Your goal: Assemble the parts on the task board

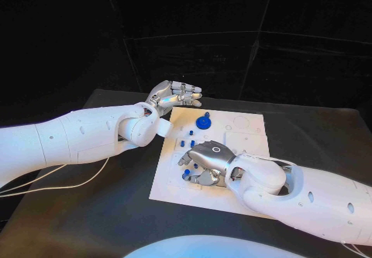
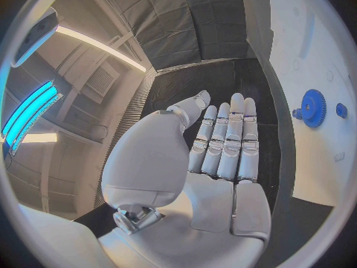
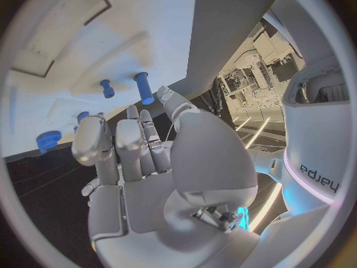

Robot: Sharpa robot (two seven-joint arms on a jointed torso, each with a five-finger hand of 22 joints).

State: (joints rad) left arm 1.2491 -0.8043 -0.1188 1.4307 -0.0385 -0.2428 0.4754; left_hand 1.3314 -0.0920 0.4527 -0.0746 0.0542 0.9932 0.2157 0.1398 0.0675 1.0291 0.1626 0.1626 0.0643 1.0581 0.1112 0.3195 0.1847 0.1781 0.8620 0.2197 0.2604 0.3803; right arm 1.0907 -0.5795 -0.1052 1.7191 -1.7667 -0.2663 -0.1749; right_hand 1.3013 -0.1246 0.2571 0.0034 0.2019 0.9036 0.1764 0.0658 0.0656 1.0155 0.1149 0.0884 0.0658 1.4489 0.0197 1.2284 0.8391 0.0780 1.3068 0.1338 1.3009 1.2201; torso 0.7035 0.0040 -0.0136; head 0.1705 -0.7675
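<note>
The right hand [image 1: 208,164] is hanging low over the near part of the task board [image 1: 248,134]. Its fingers are curling down over the small blue parts [image 1: 187,174] there. It is not holding or touching one. In the right wrist view, two short blue pegs [image 3: 142,87] are standing just past its fingertips [image 3: 165,96], and a round blue knob [image 3: 47,141] is sitting off to one side. So this hand is the nearer one, and the pegs are standing upright right in front of it. Farther out, a blue gear [image 1: 203,122] is standing on the board. The left hand [image 1: 173,95] is waiting beside the board's far corner, open and flat, holding nothing, with the gear just off to its side
</note>
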